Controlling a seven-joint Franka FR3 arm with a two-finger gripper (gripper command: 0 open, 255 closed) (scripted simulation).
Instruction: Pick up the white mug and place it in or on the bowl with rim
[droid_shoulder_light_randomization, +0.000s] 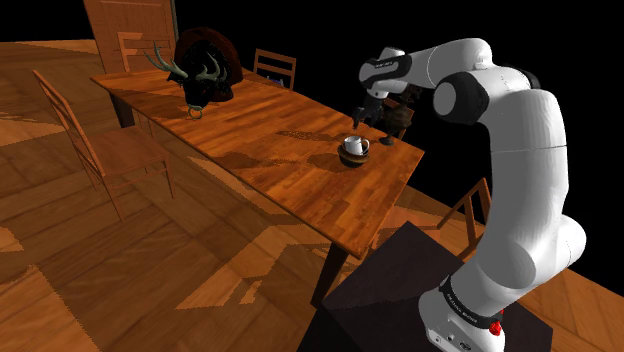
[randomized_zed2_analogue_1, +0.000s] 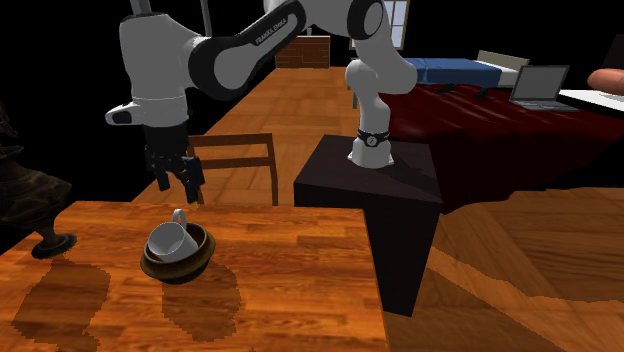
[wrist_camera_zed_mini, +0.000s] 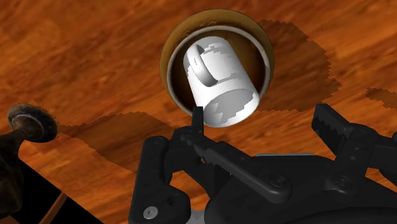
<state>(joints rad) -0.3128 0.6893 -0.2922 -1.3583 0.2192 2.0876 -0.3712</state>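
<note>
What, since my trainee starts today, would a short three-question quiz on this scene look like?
1. True or false: the white mug lies tilted inside the bowl.
2. Pick one. The end effector is: A) shut on the mug, B) open, apart from the mug, C) shut on the bowl's rim.
3. Short answer: what does the bowl stand on?

Key: 1 true; 2 B; 3 the wooden table.

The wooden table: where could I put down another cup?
The long stretch of the wooden table between the dark antlered ornament and the brown rimmed bowl is bare. Crowded at the bowl: the white mug lies in it, black gripper close above.
</note>
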